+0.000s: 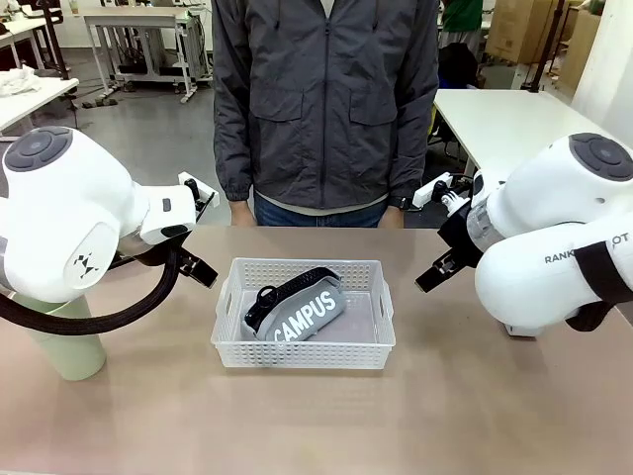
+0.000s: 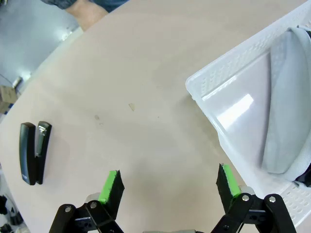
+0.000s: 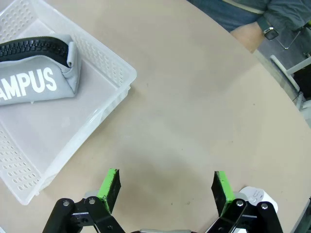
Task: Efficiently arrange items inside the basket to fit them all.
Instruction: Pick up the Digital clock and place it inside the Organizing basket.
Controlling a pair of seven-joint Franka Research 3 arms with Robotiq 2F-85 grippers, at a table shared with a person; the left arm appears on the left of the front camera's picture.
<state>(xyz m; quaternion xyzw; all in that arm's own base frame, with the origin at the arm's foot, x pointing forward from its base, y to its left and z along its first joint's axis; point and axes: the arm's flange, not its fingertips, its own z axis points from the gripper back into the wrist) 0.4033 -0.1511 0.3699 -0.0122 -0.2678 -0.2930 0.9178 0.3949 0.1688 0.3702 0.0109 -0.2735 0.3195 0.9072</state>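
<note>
- The basket [image 1: 302, 354] sits in the middle of the front view with its long side toward the robot. It lies between the two arms, so either one can probably reach in.
- The pouch [image 1: 307, 315] lies inside the basket, slanted from lower left to upper right with the zipper edge up. That slant uses up the middle of the floor and leaves only bare corners. It likely needs to lie along one wall before the rest can fit.
- The stapler [image 2: 34, 153] lies on the table [image 1: 445, 416] at the left of the left wrist view, well apart from the basket's corner and not yet packed.
- The cup [image 1: 64, 341] stands upright at the lower left of the front view, partly hidden behind the left arm and outside the basket.
- The left claw [image 2: 169, 179] has its jaws spread wide with nothing between them. It hangs over bare table between the stapler and the basket, within easy reach of either.
- The right claw [image 3: 166, 183] is likewise wide apart and empty, over bare table just beside the basket's corner.
- A small white object [image 3: 255, 196] peeks out behind one finger at the lower right of the right wrist view. It may be the box, but I cannot tell.
- A person [image 1: 326, 99] stands at the far edge of the table, arms hanging down at the sides and not reaching over it.
</note>
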